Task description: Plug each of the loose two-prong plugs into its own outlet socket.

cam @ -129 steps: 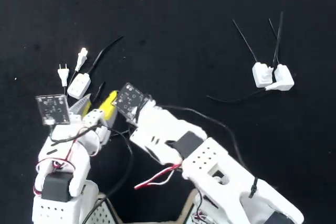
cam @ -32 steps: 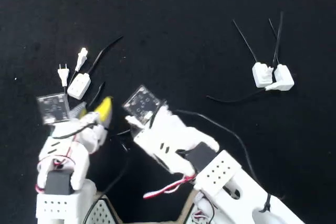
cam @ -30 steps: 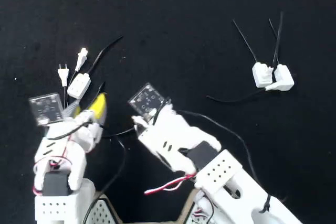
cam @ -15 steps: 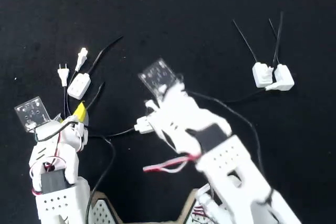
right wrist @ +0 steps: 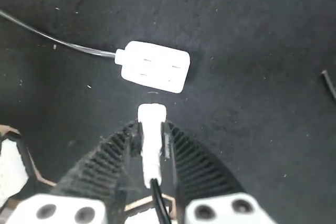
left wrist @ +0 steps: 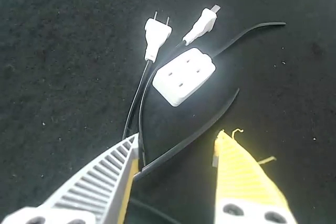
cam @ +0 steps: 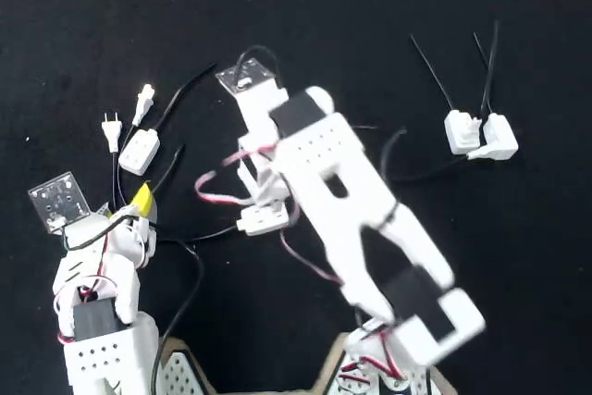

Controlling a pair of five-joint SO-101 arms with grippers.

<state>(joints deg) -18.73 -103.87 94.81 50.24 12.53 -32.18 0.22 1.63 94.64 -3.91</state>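
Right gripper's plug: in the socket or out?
Out. The plug, clamped in the right gripper, sits short of the outlet block; a gap shows between them.

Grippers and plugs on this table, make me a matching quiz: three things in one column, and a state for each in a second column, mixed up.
Things:
1. left gripper
2. right gripper
3. two-prong plug

States:
A. shut on a white plug
B. lying loose beside an outlet socket
C. open over a black cable

Pairs: 1-C, 2-A, 3-B
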